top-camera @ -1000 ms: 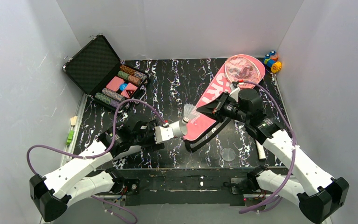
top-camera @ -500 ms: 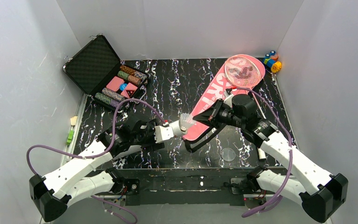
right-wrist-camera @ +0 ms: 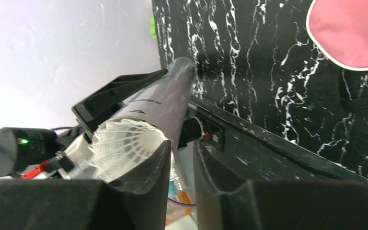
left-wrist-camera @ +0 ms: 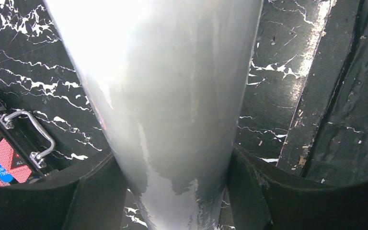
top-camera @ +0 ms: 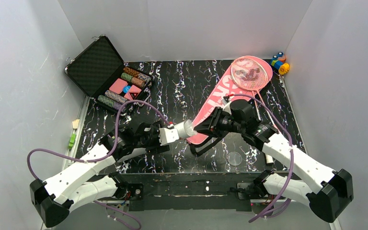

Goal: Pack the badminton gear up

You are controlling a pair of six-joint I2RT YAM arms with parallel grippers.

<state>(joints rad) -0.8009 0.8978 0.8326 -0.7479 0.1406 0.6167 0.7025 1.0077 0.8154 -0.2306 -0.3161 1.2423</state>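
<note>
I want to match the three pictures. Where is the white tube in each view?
Top external: white tube near the centre, pointing right.
Left wrist: it fills the middle, from top to bottom.
Right wrist: left of centre, slanting from lower left up to the middle.
Shared landmark: the black marbled table, seen in all three.

We see an open black hard case [top-camera: 96, 67] well beyond the left jaws and to their left, lid raised, with striped poker chips [top-camera: 133, 76] and pink cards [top-camera: 124, 87] inside. Small blue, orange and yellow objects [top-camera: 280, 63] cluster well beyond the right jaws. A green-and-cream object [top-camera: 73, 134] lies at the edge of the black marbled table [top-camera: 177, 86], left of the left jaws.
</note>
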